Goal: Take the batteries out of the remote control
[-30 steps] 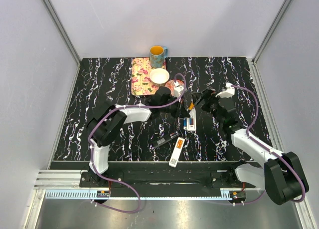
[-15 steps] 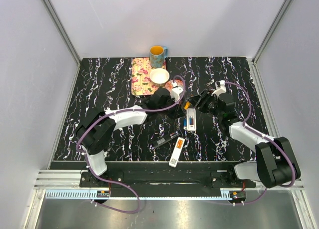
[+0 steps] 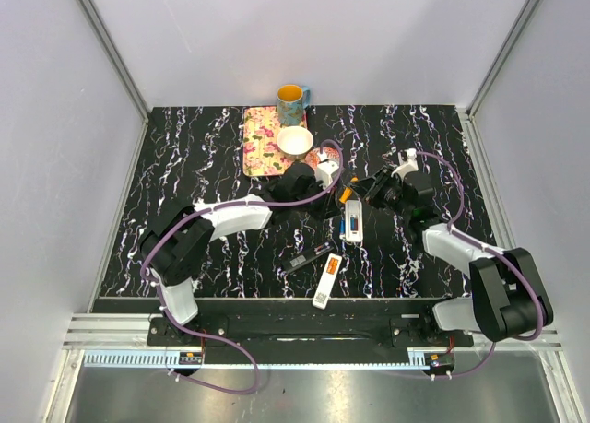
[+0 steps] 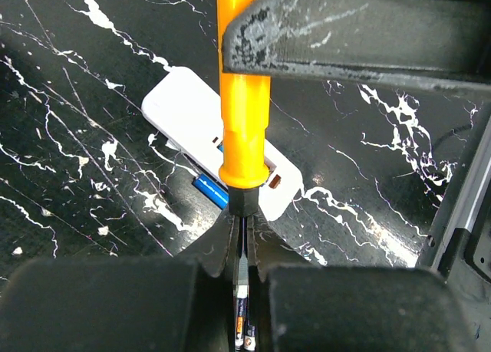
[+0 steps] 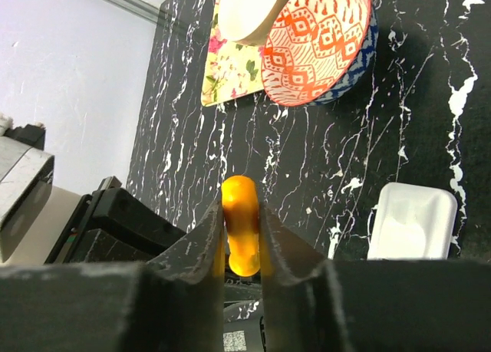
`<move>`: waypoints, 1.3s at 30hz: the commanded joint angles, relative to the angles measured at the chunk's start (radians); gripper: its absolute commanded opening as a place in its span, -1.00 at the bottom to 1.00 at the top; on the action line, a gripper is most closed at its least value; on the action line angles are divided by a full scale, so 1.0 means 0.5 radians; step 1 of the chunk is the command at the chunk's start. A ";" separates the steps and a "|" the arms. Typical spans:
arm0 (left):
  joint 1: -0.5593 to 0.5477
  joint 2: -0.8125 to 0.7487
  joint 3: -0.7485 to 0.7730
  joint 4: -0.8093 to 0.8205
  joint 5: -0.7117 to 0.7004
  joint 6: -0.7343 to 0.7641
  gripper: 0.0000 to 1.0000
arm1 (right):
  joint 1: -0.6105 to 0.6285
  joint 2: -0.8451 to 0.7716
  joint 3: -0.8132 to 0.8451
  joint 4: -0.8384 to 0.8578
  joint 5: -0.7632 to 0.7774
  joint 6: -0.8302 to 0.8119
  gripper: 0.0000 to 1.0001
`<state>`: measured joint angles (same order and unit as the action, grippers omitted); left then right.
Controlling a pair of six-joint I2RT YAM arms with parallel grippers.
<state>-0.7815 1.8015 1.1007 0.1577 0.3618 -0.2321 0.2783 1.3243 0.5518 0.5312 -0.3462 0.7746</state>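
Observation:
A white remote control [image 4: 184, 110] lies on the black marbled table, also seen as the remote [image 3: 350, 225] from above. A blue battery [image 4: 207, 191] shows at its near edge, partly under an orange-handled screwdriver [image 4: 244, 122]. My left gripper [image 4: 244, 229] is shut on the screwdriver's thin shaft just below the handle. My right gripper [image 5: 242, 229] is closing on the orange handle [image 5: 241, 214] from the other end. In the top view the left gripper [image 3: 336, 202] and the right gripper [image 3: 359, 191] meet over the remote, with the screwdriver [image 3: 346, 194] between them.
A second white remote [image 3: 327, 280] and a black remote [image 3: 307, 257] lie nearer the arm bases. Behind are a floral tray [image 3: 263, 142], a cream bowl [image 3: 295, 142], a patterned bowl [image 5: 318, 37] and a yellow mug [image 3: 291, 96]. A white plastic piece [image 5: 412, 222] lies right of the handle.
My right gripper has moved in towards the left one and is closing its jaws on the screwdriver's handle. The left gripper has kept its hold on the shaft.

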 commanded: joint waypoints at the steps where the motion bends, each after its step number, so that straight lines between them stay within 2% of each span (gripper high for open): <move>1: -0.014 -0.078 0.026 0.083 0.025 0.016 -1.00 | -0.004 0.069 0.081 0.116 0.011 0.068 -0.62; 4: -0.017 -0.084 0.014 0.102 0.028 0.019 -1.00 | -0.010 0.100 0.081 0.140 0.008 0.092 -0.99; 7: -0.014 -0.096 -0.017 0.132 0.022 0.019 -1.00 | -0.023 0.106 0.062 0.156 0.002 0.104 -1.00; 8: -0.017 -0.099 -0.029 0.145 0.034 0.010 -0.78 | -0.023 0.103 0.059 0.159 0.005 0.101 -1.00; 10: -0.008 -0.112 -0.060 0.209 0.046 -0.026 -0.20 | -0.026 0.073 0.032 0.159 0.042 0.080 -1.00; 11: -0.005 -0.118 -0.075 0.233 0.080 -0.045 0.01 | -0.029 0.058 0.025 0.137 0.057 0.071 -1.00; 12: 0.016 -0.127 -0.106 0.264 0.098 -0.069 0.33 | -0.029 0.015 0.016 0.119 0.076 0.059 -1.00; 15: 0.090 -0.161 -0.182 0.454 0.236 -0.226 0.55 | -0.029 -0.083 -0.020 0.045 0.177 0.000 -1.00; 20: 0.225 -0.109 -0.268 0.871 0.509 -0.600 0.58 | -0.029 -0.310 -0.110 -0.034 0.385 -0.153 -1.00; 24: 0.290 0.005 -0.266 1.123 0.599 -0.839 0.57 | -0.026 -0.476 -0.146 -0.179 0.661 -0.209 -1.00; 31: 0.287 0.241 -0.125 1.139 0.623 -1.042 0.42 | -0.032 -0.596 -0.278 -0.243 1.002 -0.175 -1.00; 32: 0.287 0.275 -0.100 1.142 0.651 -1.060 0.35 | -0.026 -0.593 -0.290 -0.231 1.017 -0.178 -1.00; 39: 0.280 0.477 0.032 1.041 0.681 -1.110 0.23 | 0.032 -0.541 -0.340 -0.185 1.100 -0.218 -1.00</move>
<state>-0.6376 2.0144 1.0607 0.6456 0.6651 -0.7589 0.2707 1.0485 0.3843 0.4110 0.1287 0.6899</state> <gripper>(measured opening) 0.633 0.058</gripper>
